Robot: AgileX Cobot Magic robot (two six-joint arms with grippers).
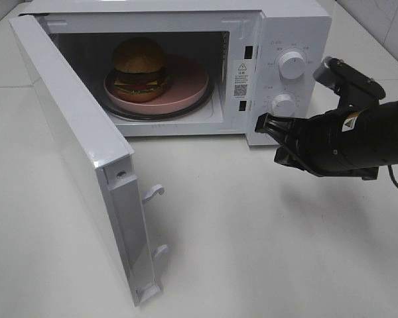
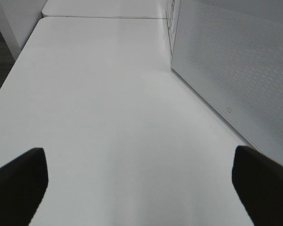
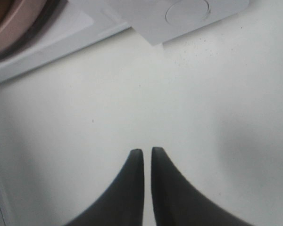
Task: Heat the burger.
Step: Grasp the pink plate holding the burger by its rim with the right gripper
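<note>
The burger (image 1: pixel 140 66) stands on a pink plate (image 1: pixel 186 83) inside the open white microwave (image 1: pixel 285 26), on its glass turntable. My right gripper (image 1: pixel 265 124) is shut with nothing in it and hovers low in front of the microwave's control panel. In the right wrist view its fingers (image 3: pixel 147 150) are pressed together over the bare table, and the plate's rim (image 3: pixel 9 28) shows at the corner. In the left wrist view my left gripper (image 2: pixel 139 160) is open and empty over the white table, beside the door's outer face (image 2: pixel 236 70). It is out of the exterior view.
The microwave door (image 1: pixel 73 152) is swung wide toward the front left, its latch hooks (image 1: pixel 152 192) sticking out. Two round knobs (image 1: pixel 292 64) (image 1: pixel 283 105) sit on the panel just behind my right gripper. White table (image 1: pixel 252 252) stretches in front.
</note>
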